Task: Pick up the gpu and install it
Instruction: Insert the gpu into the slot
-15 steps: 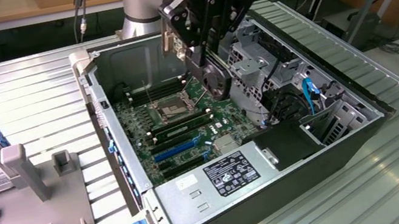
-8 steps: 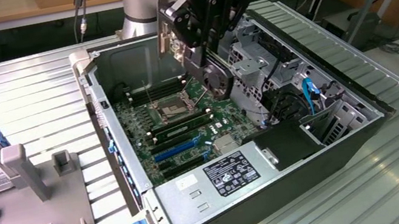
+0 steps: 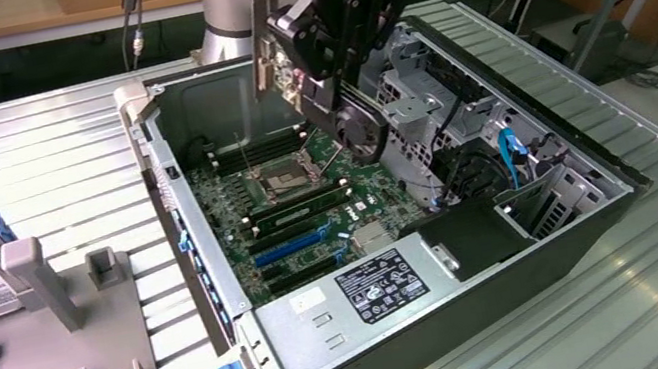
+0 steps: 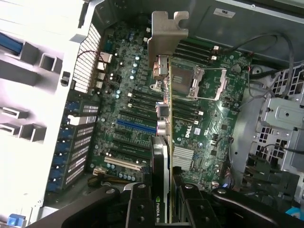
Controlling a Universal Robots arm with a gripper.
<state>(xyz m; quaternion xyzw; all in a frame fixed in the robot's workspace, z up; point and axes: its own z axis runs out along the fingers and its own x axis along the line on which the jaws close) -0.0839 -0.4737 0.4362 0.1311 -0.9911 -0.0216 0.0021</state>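
Wrist view gives me the gpu (image 4: pixel 161 156) pinched edge-on between the fingers of the gripper (image 4: pixel 164 197), so pickup is done. It hangs above the motherboard (image 4: pixel 209 128) inside the open case (image 3: pixel 462 323), beside the processor socket (image 4: pixel 206 80) and, as far as I can see, clear of every slot. I judge seating it in an expansion slot (image 4: pixel 135 126) is what's left. Its long axis runs from the fingers out to the silver bracket (image 4: pixel 167 33), which points toward the case wall beyond the socket.
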